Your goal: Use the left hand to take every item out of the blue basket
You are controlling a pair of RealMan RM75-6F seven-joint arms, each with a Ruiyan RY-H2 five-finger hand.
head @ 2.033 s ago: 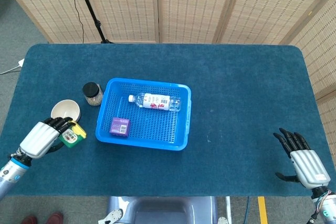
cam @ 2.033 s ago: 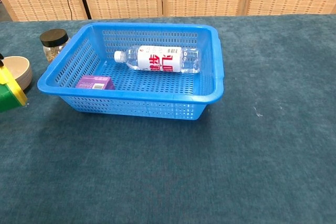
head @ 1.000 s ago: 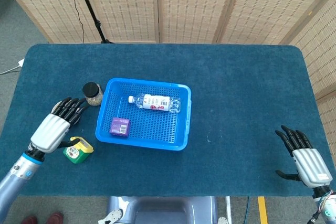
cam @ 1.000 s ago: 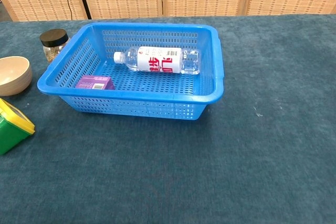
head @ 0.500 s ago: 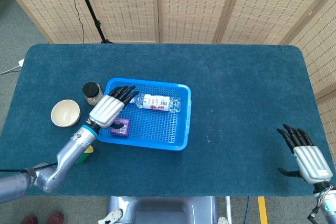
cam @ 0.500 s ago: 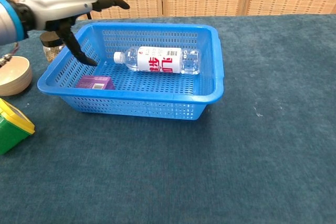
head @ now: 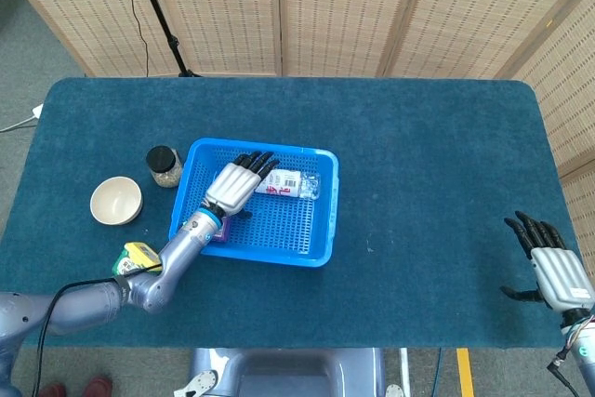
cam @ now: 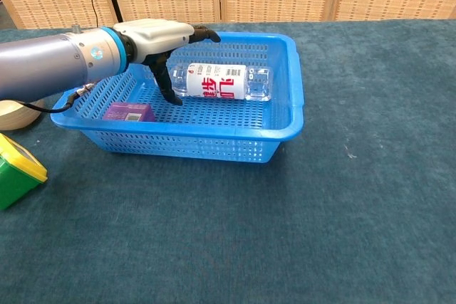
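Observation:
The blue basket [head: 316, 250] [cam: 285, 122] stands left of the table's middle. Inside it a clear water bottle [head: 296, 183] [cam: 228, 82] with a red and white label lies on its side along the far wall. A small purple box [cam: 128, 112] sits in the near left corner; in the head view my arm covers most of it. My left hand [head: 238, 183] [cam: 158, 37] hovers open over the bottle's cap end, fingers spread and holding nothing. My right hand [head: 550, 267] hovers open near the table's right front corner.
A green and yellow container [head: 135, 258] [cam: 16, 169] lies on the table left of the basket, near the front edge. A tan bowl [head: 115, 200] [cam: 8, 112] and a dark-lidded jar [head: 163, 165] stand further back on the left.
My left hand let go of the green and yellow container on the table, then swung right over the basket. It now hovers at the bottle's cap end. The right hand barely moved.

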